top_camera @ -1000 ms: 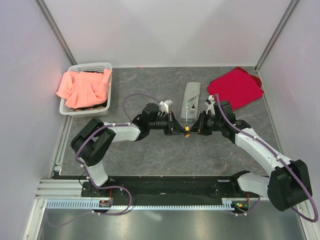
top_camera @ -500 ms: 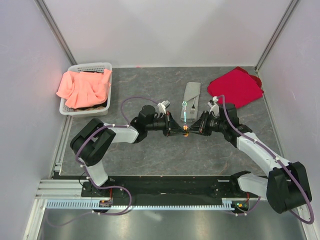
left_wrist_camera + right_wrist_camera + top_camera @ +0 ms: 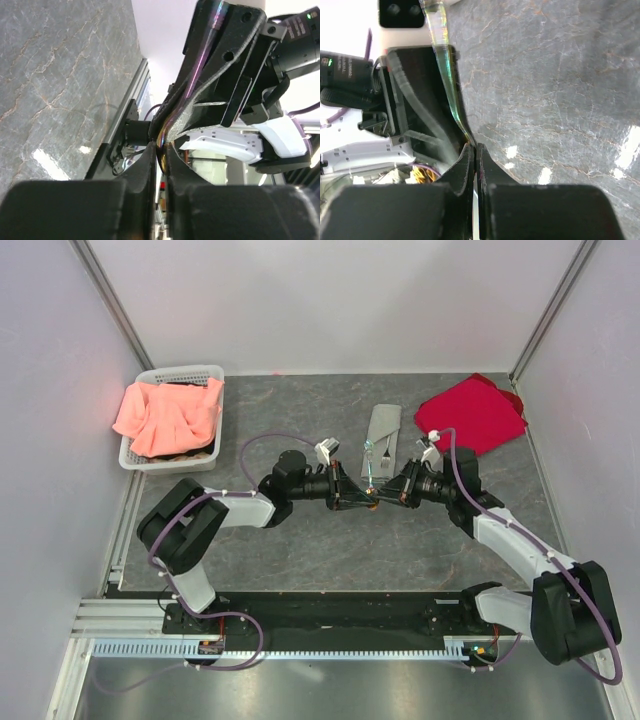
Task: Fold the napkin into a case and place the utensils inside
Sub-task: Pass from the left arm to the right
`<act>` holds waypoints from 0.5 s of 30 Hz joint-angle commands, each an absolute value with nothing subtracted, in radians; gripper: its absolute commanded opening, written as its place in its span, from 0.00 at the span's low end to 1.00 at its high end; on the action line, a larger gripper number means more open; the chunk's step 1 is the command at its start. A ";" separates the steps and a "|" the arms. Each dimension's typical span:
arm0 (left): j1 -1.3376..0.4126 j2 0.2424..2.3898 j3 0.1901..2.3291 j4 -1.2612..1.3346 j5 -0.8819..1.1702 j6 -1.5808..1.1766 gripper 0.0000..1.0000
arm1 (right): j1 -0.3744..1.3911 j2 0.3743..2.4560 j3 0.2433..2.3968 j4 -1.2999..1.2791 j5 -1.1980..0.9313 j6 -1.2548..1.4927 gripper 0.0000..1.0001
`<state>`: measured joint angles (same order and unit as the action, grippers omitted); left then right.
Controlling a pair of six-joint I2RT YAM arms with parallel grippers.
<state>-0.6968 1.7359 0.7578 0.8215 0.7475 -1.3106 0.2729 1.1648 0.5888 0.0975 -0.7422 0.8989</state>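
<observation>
Between both tools, the utensils [image 3: 372, 462] are clenched by the right tool [image 3: 472, 150]; the left tool [image 3: 161, 155] cannot be judged. They could be dropped if pulled apart.

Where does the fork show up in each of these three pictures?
Top: fork at the picture's centre, over the table.
Left wrist: fork is a shiny strip from top, right of centre, to low centre; table at left.
Right wrist: fork is a shiny strip from top left to low centre; table at right.
Shared landmark: the grey marbled table.
</observation>
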 commanded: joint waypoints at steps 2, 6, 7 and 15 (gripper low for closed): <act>-0.718 1.623 0.811 0.726 0.772 -1.137 0.47 | 0.232 1.157 0.552 0.146 -0.721 0.965 0.00; -0.710 1.572 0.888 0.421 0.611 -0.921 0.62 | 0.169 1.218 0.568 0.123 -0.730 0.963 0.00; -0.703 1.566 0.900 0.338 0.580 -0.895 0.61 | 0.161 1.233 0.587 0.114 -0.733 0.959 0.00; -0.673 1.771 1.095 0.204 0.359 -0.773 0.04 | 0.117 1.595 0.862 -0.136 -0.721 0.830 0.00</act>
<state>-0.6811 1.6527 1.0248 0.2790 0.4759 -0.8776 0.1318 1.5036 0.7498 -0.0483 -0.7105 0.8833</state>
